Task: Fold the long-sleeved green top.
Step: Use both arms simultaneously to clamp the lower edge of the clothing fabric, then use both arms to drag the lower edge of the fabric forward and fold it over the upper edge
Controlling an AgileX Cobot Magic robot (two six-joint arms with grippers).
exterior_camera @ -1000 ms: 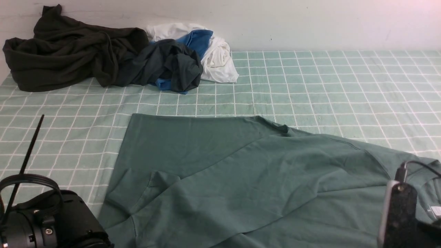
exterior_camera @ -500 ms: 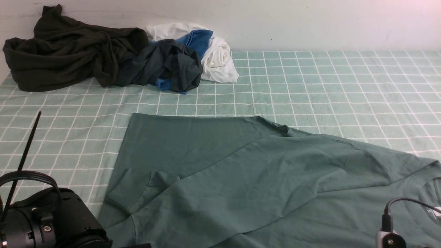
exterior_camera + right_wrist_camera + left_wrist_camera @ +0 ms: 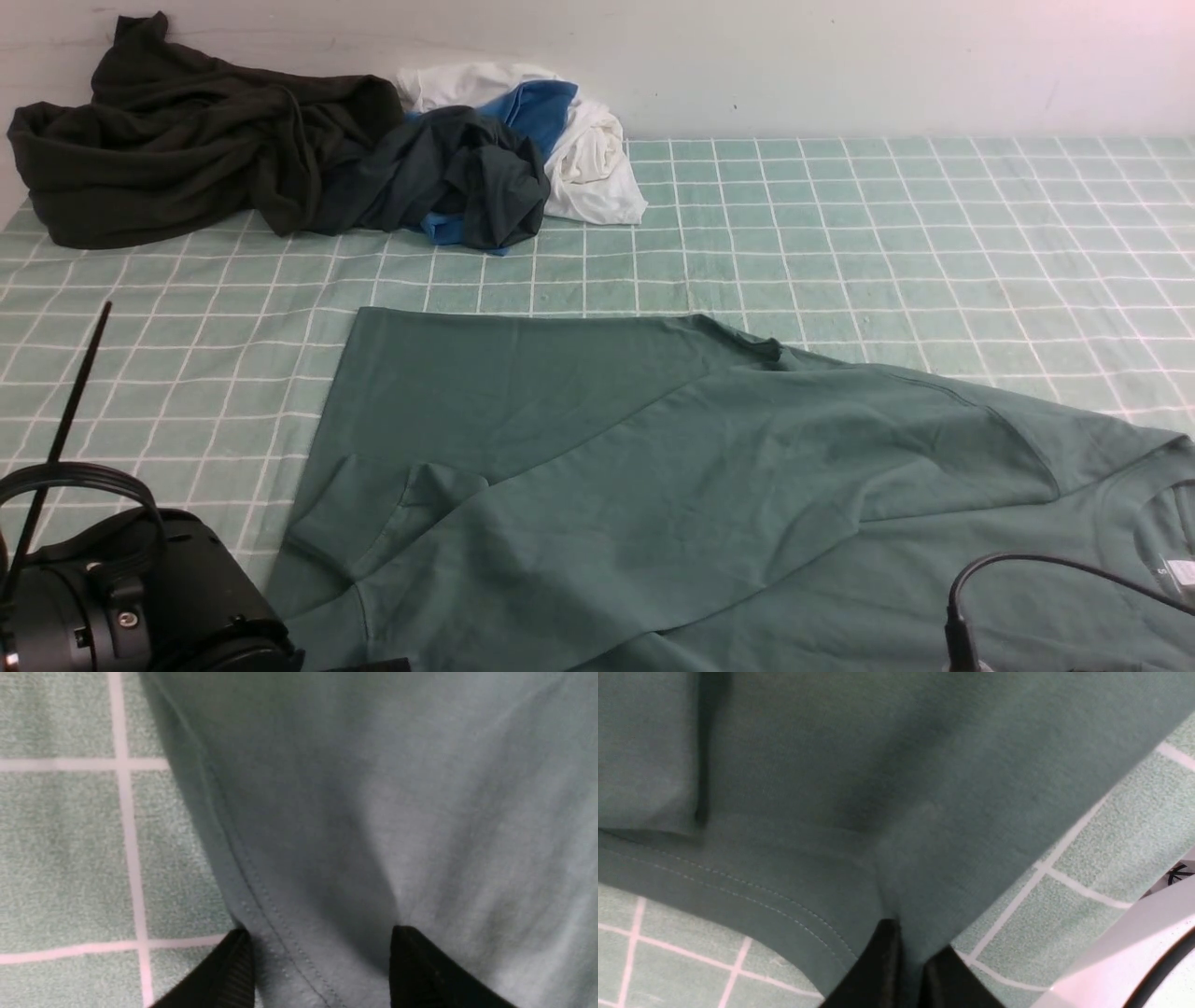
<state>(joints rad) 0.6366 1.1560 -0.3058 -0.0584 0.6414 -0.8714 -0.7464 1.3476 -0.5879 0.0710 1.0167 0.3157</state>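
The green long-sleeved top (image 3: 653,467) lies spread over the near half of the table, its ribbed neck (image 3: 1158,495) at the right with a white label inside. A sleeve is folded across the body, its cuff (image 3: 373,504) at the near left. In the left wrist view my left gripper (image 3: 915,949) is shut on a pinch of the top's fabric (image 3: 859,788) just above the stitched hem. In the right wrist view my right gripper (image 3: 322,935) stands open, its fingertips (image 3: 240,940) either side of the top's stitched edge (image 3: 261,891). Neither gripper's fingers show in the front view.
A very dark olive-black garment (image 3: 187,140) and a dark navy-grey one with blue and white cloth (image 3: 485,159) are piled at the back left against the wall. The green checked tablecloth (image 3: 887,233) covers the table. My left arm's housing (image 3: 140,597) fills the near left corner.
My right arm has sunk out of the front view at the near right; only its cable shows now. The left arm shifted slightly. The top has not moved.
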